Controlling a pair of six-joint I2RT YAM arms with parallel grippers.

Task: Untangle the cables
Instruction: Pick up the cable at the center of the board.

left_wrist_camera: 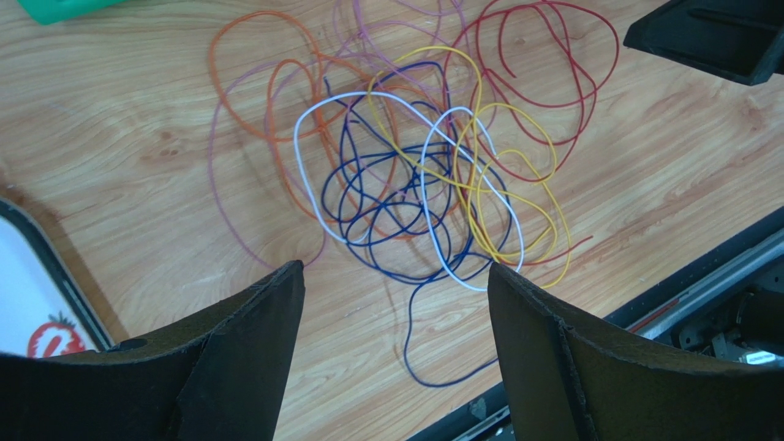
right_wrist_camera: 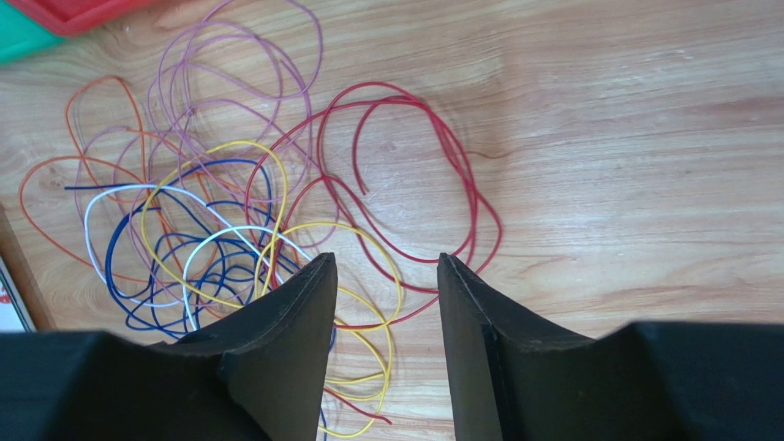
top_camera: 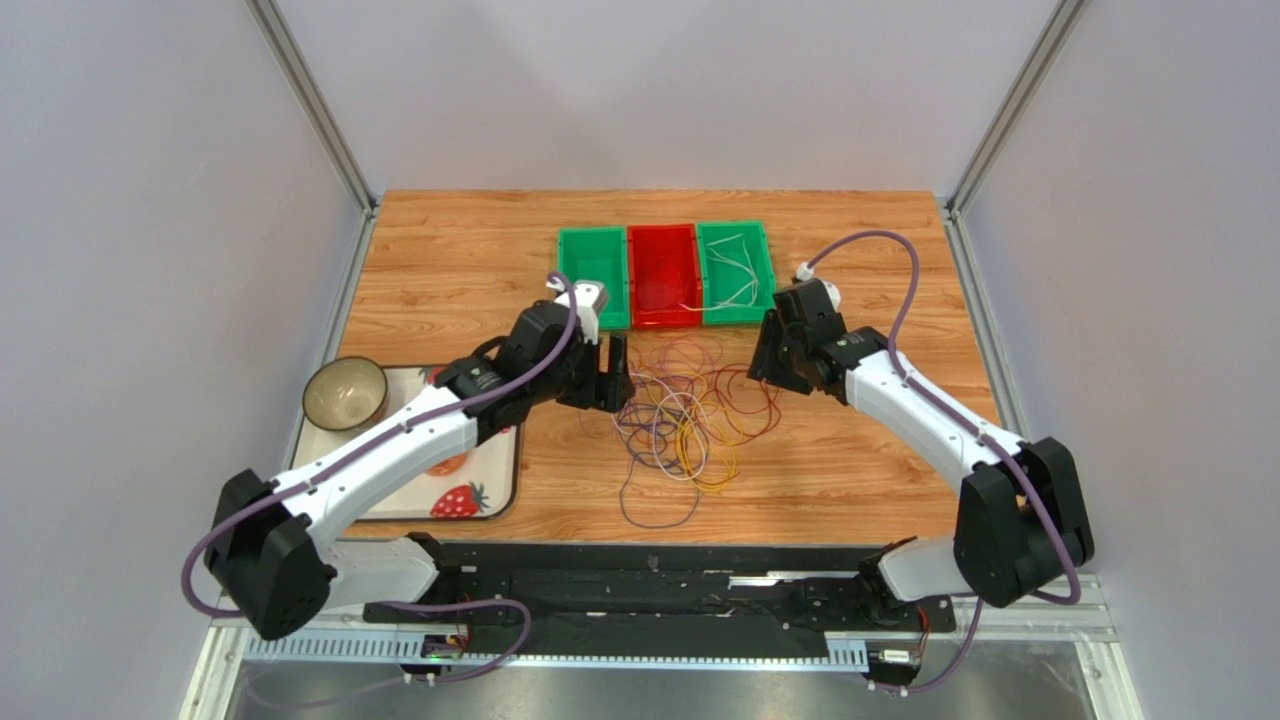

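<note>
The cables (top_camera: 684,420) lie in a loose tangle on the wooden table, between my two grippers. The left gripper (top_camera: 609,375) hovers at the pile's left edge. In the left wrist view it (left_wrist_camera: 396,266) is wide open over bare wood, with blue, white, yellow, orange and red loops of cables (left_wrist_camera: 414,184) just beyond its tips. The right gripper (top_camera: 766,360) is at the pile's right edge. In the right wrist view it (right_wrist_camera: 386,259) is open above the red and yellow loops of cables (right_wrist_camera: 396,184), which lie flat on the table; nothing is pinched.
A green bin (top_camera: 591,278), a red bin (top_camera: 663,285) and a second green bin (top_camera: 736,240) stand in a row behind the pile; white wires lie in the right one. A tray (top_camera: 489,488) with a bowl (top_camera: 344,395) sits at the left. The table's near edge rail (left_wrist_camera: 699,285) is close.
</note>
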